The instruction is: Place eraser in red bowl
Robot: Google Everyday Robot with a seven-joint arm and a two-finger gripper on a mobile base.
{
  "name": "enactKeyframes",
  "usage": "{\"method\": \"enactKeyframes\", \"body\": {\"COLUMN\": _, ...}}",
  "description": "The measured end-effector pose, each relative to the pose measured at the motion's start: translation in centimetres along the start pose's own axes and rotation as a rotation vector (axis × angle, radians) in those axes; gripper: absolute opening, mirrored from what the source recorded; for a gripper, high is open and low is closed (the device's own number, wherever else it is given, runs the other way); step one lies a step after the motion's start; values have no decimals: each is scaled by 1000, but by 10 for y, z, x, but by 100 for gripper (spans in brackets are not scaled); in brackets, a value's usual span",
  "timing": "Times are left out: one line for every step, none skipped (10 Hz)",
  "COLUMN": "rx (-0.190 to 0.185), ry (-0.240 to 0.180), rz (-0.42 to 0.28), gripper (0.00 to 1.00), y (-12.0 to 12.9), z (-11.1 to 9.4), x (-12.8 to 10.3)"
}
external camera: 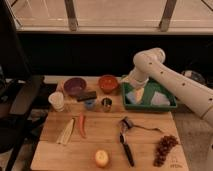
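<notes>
Hand (135, 83) over green tray (150, 106) — eraser (86, 96) beside purple bowl (74, 86).

One camera sits high on the near side of the wooden table (107, 137), looking down and across it toward the window (115, 12) beyond. It stands at middle range, taking in the whole tabletop. The gripper (135, 90) hangs right of centre over the left end of the green tray (150, 106), and the red bowl (108, 82) lies just left of it.

Tool (134, 84) high over left end of green tray (172, 106), just beside red bowl (108, 82). Eraser (87, 95) hemmed in: purple bowl (74, 85) close behind, blue cup (90, 104) and metal cup (106, 104) in front. Bare tabletop (102, 131) between chili (81, 125) and black-handled utensil (127, 150).
</notes>
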Motion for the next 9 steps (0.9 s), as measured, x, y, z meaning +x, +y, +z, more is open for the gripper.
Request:
{"method": "enactKeyframes", "body": {"rx": 9, "ry": -20, "rz": -31, "gripper": 80, "y": -11, "z": 3, "x": -19}}
{"method": "enactKeyframes", "body": {"rx": 17, "ry": -38, "rz": -68, "gripper": 80, "y": -23, "z": 6, "x": -39}}
{"method": "enactKeyframes", "body": {"rx": 25, "ry": -62, "rz": -112, "gripper": 80, "y": -36, "z": 11, "x": -63}}
{"method": "enactKeyframes", "body": {"rx": 31, "ry": -85, "rz": -148, "gripper": 80, "y": -47, "z": 14, "x": -82}}
{"method": "enactKeyframes", "body": {"rx": 38, "ry": -119, "rz": -203, "gripper": 80, "y": -60, "z": 18, "x": -111}}
{"method": "enactKeyframes", "body": {"rx": 41, "ry": -139, "rz": -250, "gripper": 80, "y": -67, "z": 20, "x": -133}}
{"method": "enactKeyframes", "body": {"rx": 42, "ry": -141, "rz": -257, "gripper": 80, "y": -68, "z": 20, "x": -136}}
{"method": "enactKeyframes", "body": {"rx": 42, "ry": -138, "rz": -253, "gripper": 80, "y": -67, "z": 19, "x": -133}}
{"method": "enactKeyframes", "body": {"rx": 42, "ry": -138, "rz": -253, "gripper": 80, "y": -67, "z": 19, "x": -133}}
